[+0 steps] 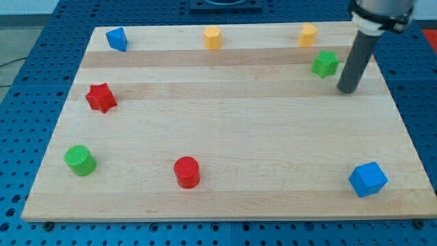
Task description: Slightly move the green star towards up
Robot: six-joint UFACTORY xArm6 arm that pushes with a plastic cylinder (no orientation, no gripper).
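The green star point(326, 63) lies near the top right of the wooden board point(225, 116). My tip point(348, 89) rests on the board just to the star's right and a little below it, a small gap apart. The dark rod rises from the tip toward the view's top right.
A yellow block point(308, 35) sits just above the green star and another yellow block point(212, 37) at top centre. A blue block point(117, 39) is at top left, a red star point(101, 98) at left, a green cylinder point(80, 160) at bottom left, a red cylinder point(186, 171) at bottom centre, a blue cube point(368, 179) at bottom right.
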